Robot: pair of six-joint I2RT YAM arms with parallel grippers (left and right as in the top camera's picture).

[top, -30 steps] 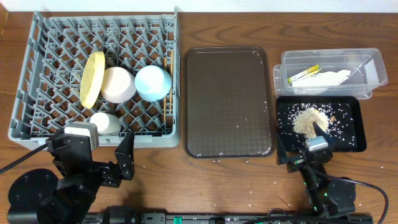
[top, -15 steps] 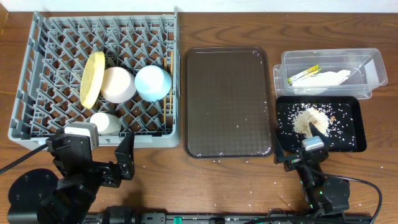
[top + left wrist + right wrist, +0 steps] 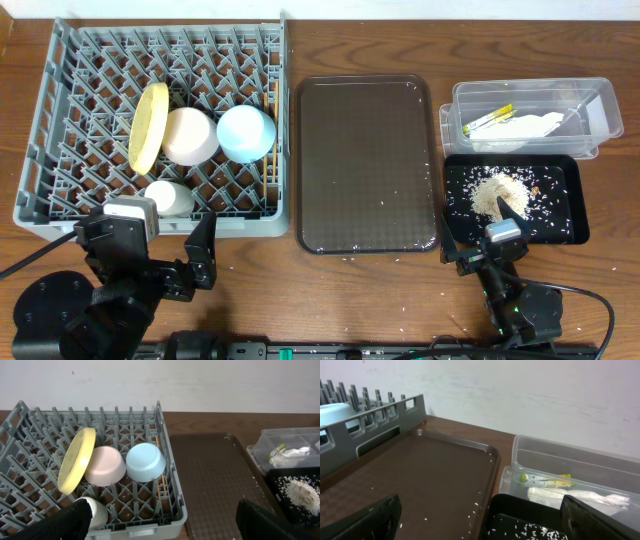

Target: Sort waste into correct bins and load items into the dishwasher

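Evidently the right gripper (image 3: 480, 507), released and empty, is still at the front edge of the shallow black rectangular tray (image 3: 575, 215) ahead: sorting looks finished.

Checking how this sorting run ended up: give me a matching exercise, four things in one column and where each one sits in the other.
Things
1. pale-yellow plate
2. yellow-green sachet
3. rice scraps
4. brown serving tray

Places
A. inside the clear tub
B. flat on the table, beside the grey rack
C. standing on edge in the grey rack
D. heaped in the black tray

Pairs: 1-C, 2-A, 3-D, 4-B
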